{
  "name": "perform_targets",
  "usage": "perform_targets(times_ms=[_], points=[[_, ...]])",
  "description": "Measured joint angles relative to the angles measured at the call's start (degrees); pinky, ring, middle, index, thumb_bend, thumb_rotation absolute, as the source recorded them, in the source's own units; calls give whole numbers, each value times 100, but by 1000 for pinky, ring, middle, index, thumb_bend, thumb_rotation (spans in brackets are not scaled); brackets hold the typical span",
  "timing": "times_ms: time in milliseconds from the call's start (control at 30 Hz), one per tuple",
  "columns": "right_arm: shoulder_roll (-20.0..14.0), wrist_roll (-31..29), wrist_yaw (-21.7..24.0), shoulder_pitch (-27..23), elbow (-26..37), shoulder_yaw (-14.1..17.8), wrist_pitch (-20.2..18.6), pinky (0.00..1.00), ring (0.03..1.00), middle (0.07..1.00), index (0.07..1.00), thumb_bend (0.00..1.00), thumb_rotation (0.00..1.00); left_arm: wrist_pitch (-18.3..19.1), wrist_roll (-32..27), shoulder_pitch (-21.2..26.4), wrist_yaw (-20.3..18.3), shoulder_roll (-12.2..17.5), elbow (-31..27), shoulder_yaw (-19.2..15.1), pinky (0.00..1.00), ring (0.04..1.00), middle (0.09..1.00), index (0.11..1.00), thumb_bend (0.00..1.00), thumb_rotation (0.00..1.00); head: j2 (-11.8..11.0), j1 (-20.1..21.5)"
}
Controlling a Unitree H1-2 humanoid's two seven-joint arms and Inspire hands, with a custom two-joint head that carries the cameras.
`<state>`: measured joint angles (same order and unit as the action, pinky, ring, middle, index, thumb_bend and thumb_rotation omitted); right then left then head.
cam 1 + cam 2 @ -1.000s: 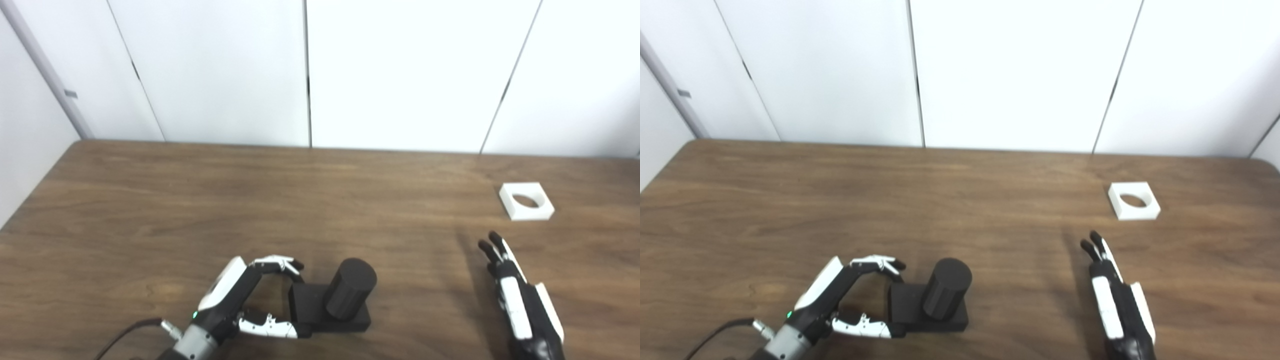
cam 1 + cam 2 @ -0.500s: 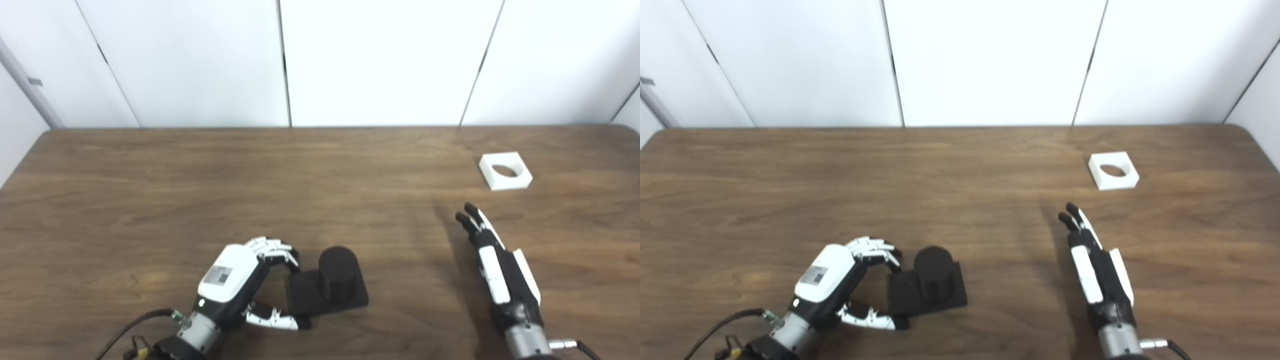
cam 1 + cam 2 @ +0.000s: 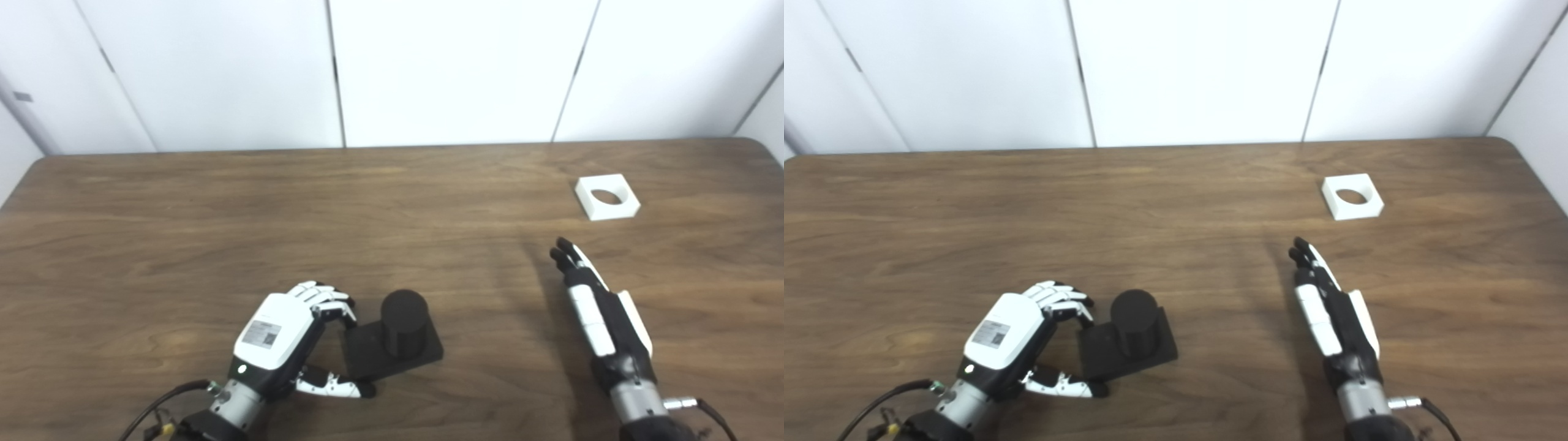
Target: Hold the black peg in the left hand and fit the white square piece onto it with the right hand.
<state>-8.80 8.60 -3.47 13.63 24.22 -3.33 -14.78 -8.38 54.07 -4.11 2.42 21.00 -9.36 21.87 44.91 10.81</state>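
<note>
Lower left, the left robot hand (image 3: pixel 283 331), bearing an unreadable code sticker, grasps the black peg (image 3: pixel 402 313) base while the right robot hand (image 3: pixel 597 306) hovers released, white square piece (image 3: pixel 607 196) upper right.

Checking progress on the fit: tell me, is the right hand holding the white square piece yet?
No, the white square piece lies alone on the table, apart from the open right hand.

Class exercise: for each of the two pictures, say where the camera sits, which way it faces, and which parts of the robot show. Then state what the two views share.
Left eye view: on the head, facing down and forward at the table; both forearms and hands show.
Right eye view: beside it, slightly rightward; same body parts.
Shared: left hand at the black peg, right hand open, white square piece beyond it.
</note>
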Motion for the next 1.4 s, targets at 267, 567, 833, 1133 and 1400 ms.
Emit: perform_targets(times_ms=[267, 567, 833, 1133, 1400], points=[[-1613, 2013, 1374, -1181, 147, -165, -1210, 992, 999, 996, 874, 786, 114, 9, -23, -29, -2, -2, -5, -32, 806, 778, 736, 487, 522, 54, -105, 536], [-1975, 3417, 2629, -2248, -473, -162, -1233, 1000, 1000, 1000, 877, 864, 145, 8, -56, -72, 1, 6, -36, -99, 806, 779, 737, 487, 522, 53, -114, 808], [-2575, 4226, 2939, -3061, -1376, -587, -1169, 1000, 1000, 1000, 862, 871, 178, -63, -154, -86, 17, 83, -24, -128, 799, 773, 730, 487, 522, 52, -141, 984], [-2649, 4227, 3097, -3826, -2688, -883, -928, 1000, 1000, 1000, 852, 899, 195, -161, -312, -103, 105, 93, 60, -180, 784, 769, 732, 487, 522, 51, -237, 1037], [-2827, 4254, 3075, -4323, -3463, -1157, -719, 1000, 1000, 1000, 846, 910, 215, -162, -460, -131, 99, 94, 60, -200, 783, 769, 730, 487, 521, 51, -308, 1037]])
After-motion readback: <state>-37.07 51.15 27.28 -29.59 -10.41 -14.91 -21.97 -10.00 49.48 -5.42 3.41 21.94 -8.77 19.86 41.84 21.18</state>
